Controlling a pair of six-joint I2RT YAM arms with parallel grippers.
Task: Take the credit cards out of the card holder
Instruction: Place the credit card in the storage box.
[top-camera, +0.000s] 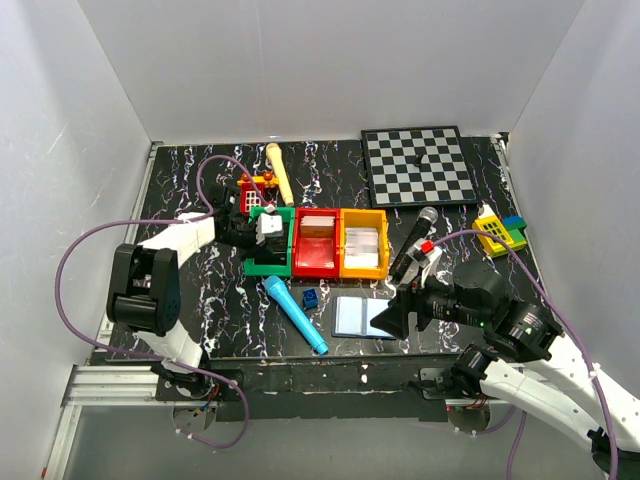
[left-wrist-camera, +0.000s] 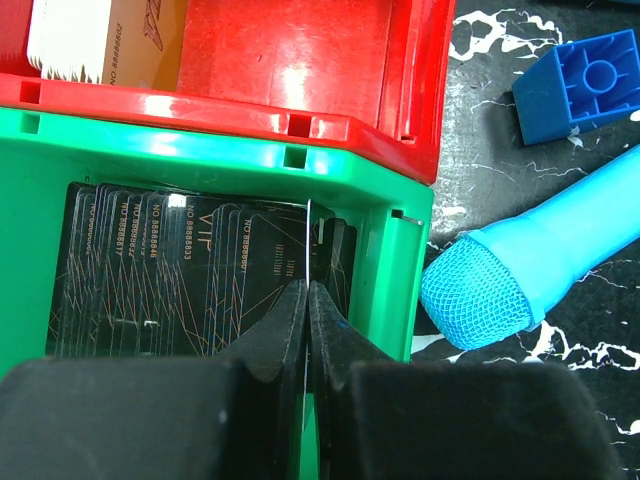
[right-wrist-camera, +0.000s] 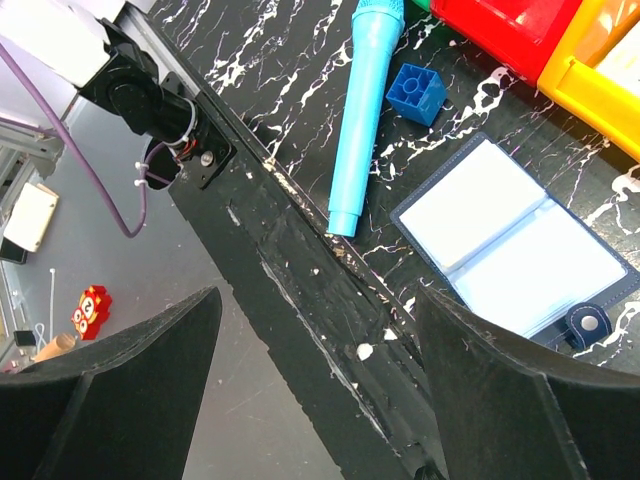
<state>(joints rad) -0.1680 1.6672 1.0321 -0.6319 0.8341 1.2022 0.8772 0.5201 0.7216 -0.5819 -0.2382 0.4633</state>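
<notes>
Left gripper (left-wrist-camera: 306, 292) is pinched on one credit card (left-wrist-camera: 309, 235), edge-on, over the green bin (left-wrist-camera: 200, 150). That bin has a fanned stack of black VIP cards (left-wrist-camera: 150, 270) in it. The card holder (right-wrist-camera: 520, 245) lies open on the table (right-wrist-camera: 290, 120) by the front edge. My right gripper (right-wrist-camera: 318, 300) hangs beside it, fingers spread wide, gripping nothing.

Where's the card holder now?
Top view: the card holder lies open at the front of the table, right of centre, below the yellow bin, between the blue brick and right gripper.
</notes>
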